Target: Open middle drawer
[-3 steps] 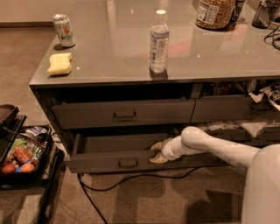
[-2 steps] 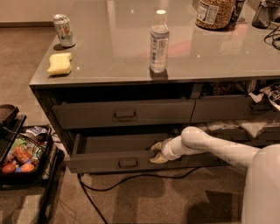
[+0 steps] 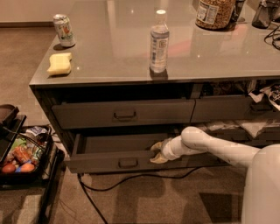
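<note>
The middle drawer [image 3: 100, 162] is a wide dark grey drawer, pulled partway out of the cabinet, and part of its inside shows. Its small rectangular metal loop handle [image 3: 127, 163] sits at the centre of the flat front. My gripper [image 3: 158, 153] is at the top edge of that front, just right of the handle, reaching in from the right on the white arm [image 3: 218, 148]. Above it, another grey drawer [image 3: 87, 116] with a like handle is closed.
On the grey countertop [image 3: 113, 57] stand a water bottle [image 3: 159, 41], a soda can [image 3: 64, 30], a yellow sponge [image 3: 59, 64] and a jar [image 3: 214, 13]. A rack of snacks [image 3: 19, 155] stands on the floor at left. A black cable [image 3: 131, 177] runs below the drawer.
</note>
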Robot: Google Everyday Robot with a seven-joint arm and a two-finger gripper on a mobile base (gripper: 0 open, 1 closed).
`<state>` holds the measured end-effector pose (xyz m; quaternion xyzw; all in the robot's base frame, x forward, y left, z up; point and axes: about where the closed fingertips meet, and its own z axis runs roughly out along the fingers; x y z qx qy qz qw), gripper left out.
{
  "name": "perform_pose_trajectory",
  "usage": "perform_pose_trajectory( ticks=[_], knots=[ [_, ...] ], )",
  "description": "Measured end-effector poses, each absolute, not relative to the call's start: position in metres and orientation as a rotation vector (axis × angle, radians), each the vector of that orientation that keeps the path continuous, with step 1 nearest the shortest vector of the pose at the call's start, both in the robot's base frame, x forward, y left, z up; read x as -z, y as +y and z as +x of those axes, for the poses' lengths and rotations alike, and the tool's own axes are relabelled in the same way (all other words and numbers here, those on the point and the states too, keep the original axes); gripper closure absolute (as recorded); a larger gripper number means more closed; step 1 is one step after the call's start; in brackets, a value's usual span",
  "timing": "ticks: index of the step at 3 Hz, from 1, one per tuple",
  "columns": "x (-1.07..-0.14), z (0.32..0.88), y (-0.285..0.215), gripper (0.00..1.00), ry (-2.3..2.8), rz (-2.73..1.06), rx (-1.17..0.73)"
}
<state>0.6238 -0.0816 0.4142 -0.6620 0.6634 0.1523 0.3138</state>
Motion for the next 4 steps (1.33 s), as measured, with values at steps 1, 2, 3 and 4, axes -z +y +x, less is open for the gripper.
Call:
perform_pose_trajectory(
  ticks=[1,2,3,4],
  knots=[
    [-0.414,0.624,-0.082,0.55,1.749,-1.745,-0.402],
    [-0.414,0.624,-0.082,0.64,1.749,-1.745,-0.402],
    [-0.412,0.614,-0.081,0.66,1.773,-1.739,-0.432],
    [-0.409,0.597,-0.078,0.64,1.81,-1.721,-0.486]
  ],
)
